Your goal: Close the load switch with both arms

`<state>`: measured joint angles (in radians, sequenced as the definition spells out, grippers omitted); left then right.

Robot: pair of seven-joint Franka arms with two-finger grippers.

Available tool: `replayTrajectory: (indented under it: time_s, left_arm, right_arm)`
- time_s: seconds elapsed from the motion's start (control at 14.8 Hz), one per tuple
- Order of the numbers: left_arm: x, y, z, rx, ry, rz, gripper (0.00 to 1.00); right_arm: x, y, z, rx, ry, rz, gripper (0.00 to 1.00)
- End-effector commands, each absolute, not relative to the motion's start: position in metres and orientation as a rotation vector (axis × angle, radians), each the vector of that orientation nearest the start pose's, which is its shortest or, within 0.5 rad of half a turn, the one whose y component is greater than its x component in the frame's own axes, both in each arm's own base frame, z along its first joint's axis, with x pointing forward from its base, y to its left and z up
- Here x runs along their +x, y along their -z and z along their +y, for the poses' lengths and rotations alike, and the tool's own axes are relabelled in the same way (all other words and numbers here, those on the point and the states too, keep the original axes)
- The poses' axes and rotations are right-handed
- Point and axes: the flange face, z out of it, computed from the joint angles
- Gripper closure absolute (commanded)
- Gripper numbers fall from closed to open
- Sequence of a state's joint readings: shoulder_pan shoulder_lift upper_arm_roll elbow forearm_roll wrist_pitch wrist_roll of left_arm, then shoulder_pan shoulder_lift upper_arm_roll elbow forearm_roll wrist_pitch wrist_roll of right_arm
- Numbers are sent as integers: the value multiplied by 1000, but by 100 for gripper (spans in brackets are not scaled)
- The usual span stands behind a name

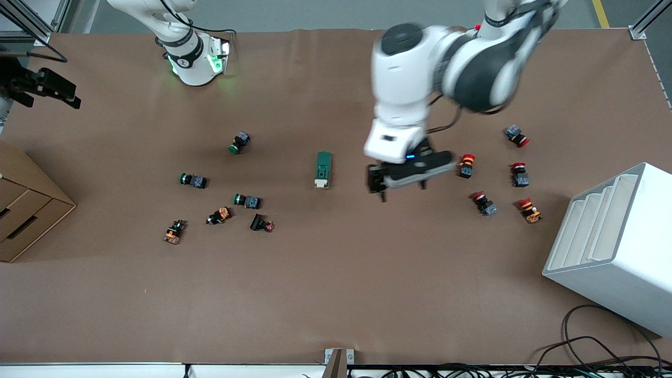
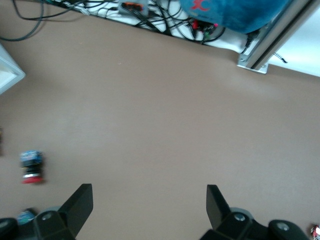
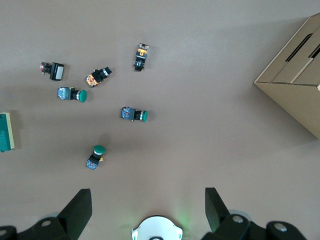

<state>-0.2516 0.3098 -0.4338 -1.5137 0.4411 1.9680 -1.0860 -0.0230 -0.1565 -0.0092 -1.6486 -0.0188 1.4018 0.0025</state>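
Observation:
The load switch is a dark green block lying flat at the table's middle, with its white lever tab at the end nearer the front camera. It also shows at the edge of the right wrist view. My left gripper is open and empty, over bare table beside the switch toward the left arm's end. In the left wrist view the left gripper has only bare table between its fingers. My right gripper is open and empty, high over its own green-lit base. It is at the left edge of the front view.
Green push buttons and small orange and black parts lie toward the right arm's end. Red push buttons lie toward the left arm's end. A white slotted rack and a cardboard box stand at the table's ends.

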Motion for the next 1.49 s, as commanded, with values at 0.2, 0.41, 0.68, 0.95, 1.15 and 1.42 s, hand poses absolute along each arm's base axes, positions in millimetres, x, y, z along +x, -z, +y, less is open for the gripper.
replayTrajectory:
  time_s: [0.2, 0.41, 0.68, 0.95, 1.15, 1.42]
  left_arm:
    - [573, -588, -223, -2979, 241, -182, 0]
    - [573, -631, -102, -3122, 177, -13, 0]
    - [540, -654, -22, -3170, 10, 113, 0]
    - [520, -654, -24, -3164, -32, 113, 0]
    - [508, -649, -33, -3158, -47, 128, 0]
    - [506, -646, -60, -3153, -45, 49, 0]
  right_arm:
    - [478, -663, -18, -3157, -61, 49, 0]
    - [480, -678, -19, -3138, -27, 65, 0]
    - [494, -683, -20, -3111, -30, 63, 0]
    - [499, -683, -18, -3113, -75, 41, 0]
    - [497, -681, -18, -3119, -109, 36, 0]
    - [497, -681, -18, -3121, -112, 36, 0]
